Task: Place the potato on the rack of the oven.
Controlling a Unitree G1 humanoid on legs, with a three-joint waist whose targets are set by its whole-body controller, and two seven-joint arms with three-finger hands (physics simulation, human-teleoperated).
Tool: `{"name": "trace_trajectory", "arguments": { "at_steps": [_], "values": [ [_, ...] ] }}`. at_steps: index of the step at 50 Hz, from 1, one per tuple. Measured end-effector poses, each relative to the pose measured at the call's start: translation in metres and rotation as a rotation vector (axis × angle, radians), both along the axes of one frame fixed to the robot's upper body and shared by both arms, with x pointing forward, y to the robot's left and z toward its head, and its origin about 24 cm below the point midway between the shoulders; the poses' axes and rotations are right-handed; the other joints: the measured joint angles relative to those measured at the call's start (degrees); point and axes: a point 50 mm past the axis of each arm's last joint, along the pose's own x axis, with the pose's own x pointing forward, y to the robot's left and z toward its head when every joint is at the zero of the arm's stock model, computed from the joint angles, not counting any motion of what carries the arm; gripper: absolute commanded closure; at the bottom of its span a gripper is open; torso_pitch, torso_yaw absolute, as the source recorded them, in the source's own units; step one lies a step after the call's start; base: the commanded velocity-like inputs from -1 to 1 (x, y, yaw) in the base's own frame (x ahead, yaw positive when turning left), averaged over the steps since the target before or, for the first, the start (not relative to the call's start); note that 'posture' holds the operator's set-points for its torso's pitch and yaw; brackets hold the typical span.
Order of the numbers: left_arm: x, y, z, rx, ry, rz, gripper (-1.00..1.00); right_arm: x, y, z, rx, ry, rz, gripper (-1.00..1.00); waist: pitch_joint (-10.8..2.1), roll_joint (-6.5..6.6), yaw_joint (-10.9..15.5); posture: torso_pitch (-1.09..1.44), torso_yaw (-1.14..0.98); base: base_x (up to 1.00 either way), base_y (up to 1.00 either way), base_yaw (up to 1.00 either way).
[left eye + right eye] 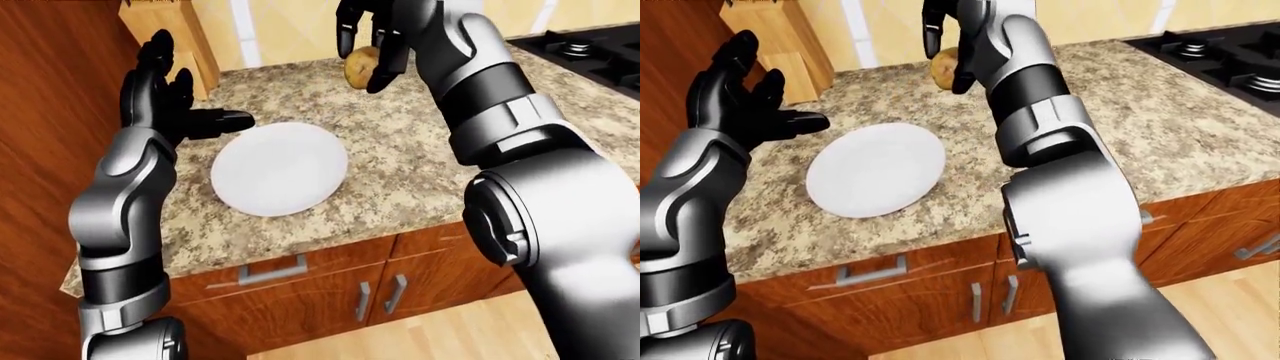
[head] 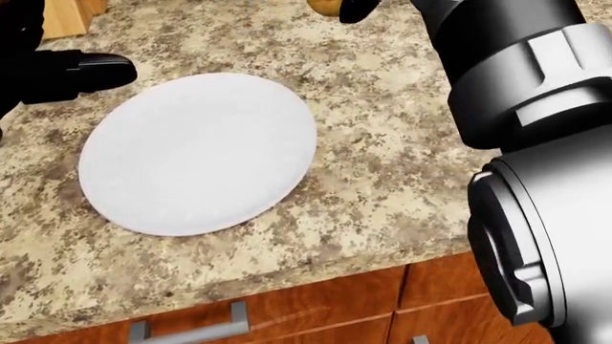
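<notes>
Wooden drawer fronts (image 1: pixel 290 279) sit nearest, under the speckled granite counter (image 1: pixel 420 165). On it lies 1 white plate (image 1: pixel 280 169), bare. Beside its left edge the left hand (image 1: pixel 165 105) hangs with fingers spread, gripping nothing. Farther off, the right hand (image 1: pixel 365 46) clasps the potato (image 1: pixel 360 66) above the counter, clear of the plate

The speckled granite counter (image 1: pixel 420 161) carried a white plate (image 1: pixel 279 169) lying flat; a wooden block (image 1: pixel 170 37) stood beyond the plate at the counter's far-left corner; a black stove (image 1: pixel 1215 52) sat far right of the plate.
</notes>
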Motion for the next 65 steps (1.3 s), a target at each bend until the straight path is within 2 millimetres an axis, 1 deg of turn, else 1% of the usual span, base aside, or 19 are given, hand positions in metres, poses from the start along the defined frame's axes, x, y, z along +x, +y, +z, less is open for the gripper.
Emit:
{"name": "trace_trajectory", "arguments": {
  "at_steps": [11,13,16,20,27,31,34,36,39,41,43,45,47,48,56,59,61,62,65],
  "values": [
    [0.000,-0.001,-0.001,0.003,0.001,-0.002,-1.00,0.002,-0.012,-0.005,-0.010,0.002,-0.028,1.00,0.07,-0.10,0.03,0.00,0.00,-0.02,0.00,0.00],
    [0.001,-0.001,-0.002,0.003,0.010,-0.003,-1.00,0.004,-0.014,-0.010,-0.014,0.012,-0.034,1.00,-1.05,-0.22,0.22,0.00,0.00,-0.21,0.00,0.00],
    [0.001,-0.001,-0.002,0.002,0.010,-0.002,-1.00,0.005,-0.016,-0.013,-0.019,0.027,-0.039,1.00,-1.62,-0.36,0.41,0.00,0.00,-0.21,0.00,0.00],
    [0.000,0.000,0.000,0.001,0.000,0.001,-1.00,0.004,-0.019,-0.008,-0.022,0.015,-0.047,1.00,-1.64,-0.19,0.32,0.00,0.00,-0.21,0.00,0.00],
    [-0.001,-0.002,0.002,0.004,-0.011,-0.012,-1.00,0.003,-0.021,-0.003,-0.025,-0.006,-0.053,1.00,-1.46,0.98,0.14,0.00,0.00,-0.21,0.00,0.00],
    [-0.002,0.004,-0.001,-0.001,-0.004,0.008,-1.00,0.004,-0.015,-0.011,-0.035,0.013,-0.039,1.00,-1.33,-0.01,0.62,0.00,0.00,-0.21,0.00,0.00],
    [-0.002,0.007,-0.004,-0.003,0.012,0.023,-1.00,0.005,-0.015,-0.015,-0.040,0.030,-0.031,1.00,-1.71,0.49,0.38,0.00,0.00,-0.22,0.00,0.00],
    [-0.003,0.006,-0.002,0.000,0.008,0.021,-1.00,0.005,-0.019,-0.013,-0.040,0.027,-0.039,1.00,-1.88,0.14,0.21,0.00,0.00,-0.21,0.00,0.00],
    [-0.004,0.004,0.001,0.002,-0.005,0.015,-1.00,0.004,-0.021,-0.009,-0.036,0.012,-0.047,1.00,-1.82,-0.96,0.10,0.00,0.00,-0.21,0.00,0.00],
    [-0.005,0.002,0.004,0.004,-0.012,0.010,-1.00,0.003,-0.021,-0.006,-0.037,0.006,-0.046,1.00,-1.96,-2.22,0.08,0.00,0.00,-0.20,-0.06,0.00],
    [-0.004,0.000,0.007,0.006,-0.020,0.005,-1.00,0.002,-0.022,-0.003,-0.036,0.000,-0.047,1.00,-2.54,-4.25,-0.07,0.00,0.00,-0.20,-0.06,0.00],
    [-0.002,-0.004,0.004,0.004,-0.016,-0.012,-1.00,0.003,-0.026,-0.004,-0.033,0.002,-0.059,1.00,-2.52,-3.83,-0.77,0.00,0.00,-0.21,-0.07,0.00],
    [0.000,-0.006,-0.002,0.005,0.008,-0.029,-1.00,0.004,-0.028,-0.007,-0.033,0.012,-0.074,1.00,-2.84,-3.88,-0.50,0.00,0.00,-0.20,-0.06,0.00],
    [0.001,-0.005,-0.004,0.004,0.017,-0.029,-1.00,0.004,-0.027,-0.007,-0.035,0.013,-0.074,1.00,-2.78,-3.57,-0.20,0.00,0.00,-0.22,-0.06,0.00],
    [0.000,-0.002,0.001,0.006,-0.011,-0.015,-1.00,0.006,-0.028,-0.014,-0.044,0.024,-0.074,1.00,-1.17,-0.14,1.09,0.00,0.00,-0.21,-0.06,0.00],
    [0.001,-0.003,0.000,0.006,-0.007,-0.018,-1.00,0.006,-0.030,-0.014,-0.044,0.025,-0.079,1.00,-0.85,1.65,1.05,0.00,0.00,-0.21,-0.06,0.00],
    [0.001,-0.002,0.000,0.008,-0.004,-0.014,-1.00,0.005,-0.028,-0.010,-0.045,0.012,-0.073,1.00,-1.25,3.48,1.15,0.00,0.00,-0.21,-0.05,0.00],
    [0.000,0.001,-0.001,0.006,-0.001,-0.004,-1.00,0.005,-0.025,-0.011,-0.046,0.008,-0.063,1.00,-1.25,2.85,1.33,0.00,0.00,-0.20,-0.05,0.00],
    [0.001,0.004,-0.006,0.000,0.022,0.015,-1.00,0.006,-0.021,-0.017,-0.053,0.024,-0.044,1.00,-1.87,2.38,1.22,0.00,0.00,-0.21,-0.03,0.00]
  ]
}}
